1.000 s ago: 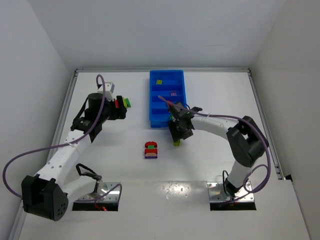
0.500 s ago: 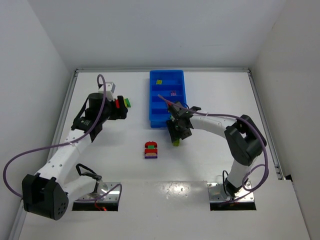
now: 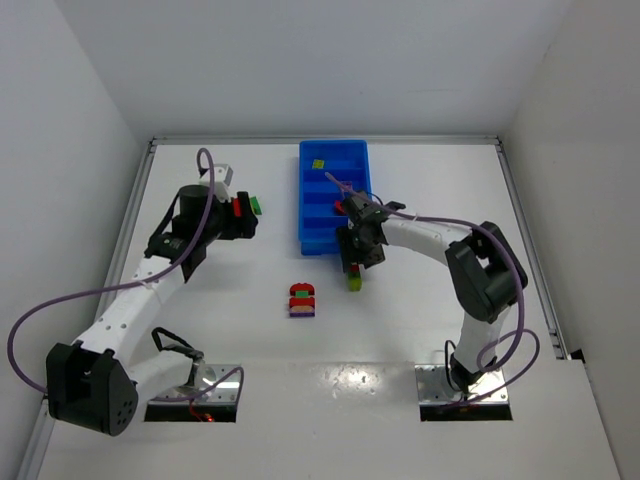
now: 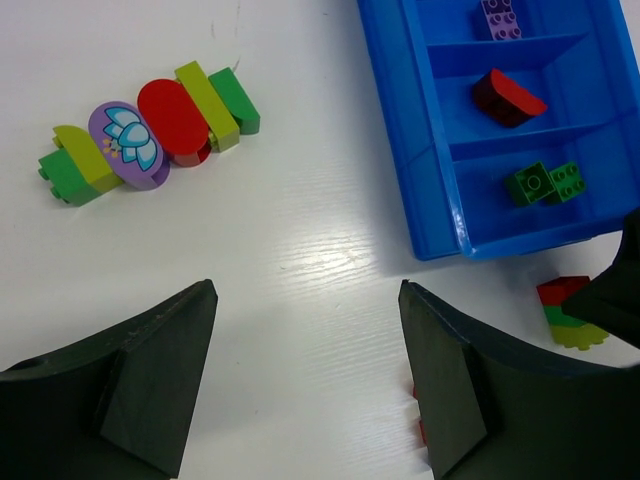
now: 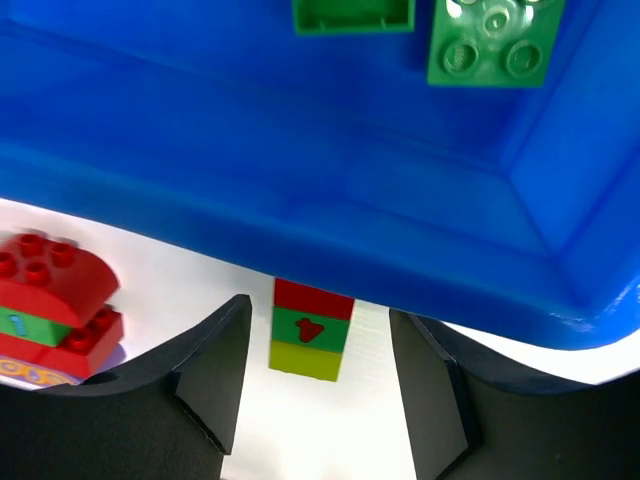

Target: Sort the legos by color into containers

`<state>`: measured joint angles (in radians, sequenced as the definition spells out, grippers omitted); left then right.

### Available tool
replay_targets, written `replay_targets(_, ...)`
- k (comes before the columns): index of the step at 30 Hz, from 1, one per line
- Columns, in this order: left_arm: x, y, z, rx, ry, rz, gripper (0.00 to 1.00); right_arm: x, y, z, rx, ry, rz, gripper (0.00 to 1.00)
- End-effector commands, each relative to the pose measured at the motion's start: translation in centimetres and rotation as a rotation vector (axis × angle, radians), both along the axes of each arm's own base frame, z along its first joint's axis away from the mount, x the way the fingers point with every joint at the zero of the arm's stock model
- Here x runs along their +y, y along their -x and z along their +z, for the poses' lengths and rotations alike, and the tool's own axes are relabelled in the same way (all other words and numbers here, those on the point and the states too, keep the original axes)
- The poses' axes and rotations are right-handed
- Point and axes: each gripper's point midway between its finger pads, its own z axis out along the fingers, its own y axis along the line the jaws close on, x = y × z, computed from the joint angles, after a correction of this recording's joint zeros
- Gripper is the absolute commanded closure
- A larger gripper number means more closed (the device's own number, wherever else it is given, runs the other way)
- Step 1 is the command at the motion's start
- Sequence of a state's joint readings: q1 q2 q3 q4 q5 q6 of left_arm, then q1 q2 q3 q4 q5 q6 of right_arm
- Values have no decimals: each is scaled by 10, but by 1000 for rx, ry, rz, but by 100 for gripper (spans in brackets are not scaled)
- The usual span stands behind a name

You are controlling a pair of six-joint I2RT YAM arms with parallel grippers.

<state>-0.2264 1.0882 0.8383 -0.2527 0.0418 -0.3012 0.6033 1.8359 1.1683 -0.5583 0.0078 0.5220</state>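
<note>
The blue tray point(image 3: 333, 210) holds green legos point(image 4: 545, 182) in its near compartment, a red one point(image 4: 508, 97) behind, then a purple one point(image 4: 500, 17) and a yellow-green one point(image 3: 318, 164). My right gripper point(image 3: 352, 260) hangs open at the tray's near end. A red-green-yellow stack point(image 5: 312, 330) stands on the table below it, with gaps to both fingers point(image 5: 215, 370). My left gripper point(image 4: 305, 295) is open and empty, left of the tray. A long mixed cluster point(image 4: 150, 130) lies ahead of it and shows in the top view point(image 3: 256, 205).
A red and purple cluster point(image 3: 302, 300) lies on the table in front of the tray and shows at the left of the right wrist view point(image 5: 55, 300). White walls close the table at the back and both sides.
My right gripper has opened wider and drawn up toward the tray's near end, and the small stack stays on the table. My left gripper has opened a little and barely moved.
</note>
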Motion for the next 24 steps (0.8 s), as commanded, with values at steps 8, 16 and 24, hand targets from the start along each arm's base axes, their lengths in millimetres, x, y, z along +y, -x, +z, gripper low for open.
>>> replay_targets(8,-2,-9,3,-25,24,0,20,14,-24,15,-61,-36,-15,49)
replay_targets(16,-2,-9,3,-25,24,0,18,10,-24,3,-45,-5,-21,49)
replay_targets(24,-2,-9,3,-25,24,0,17,11,-25,-1,-36,-2,-30,64)
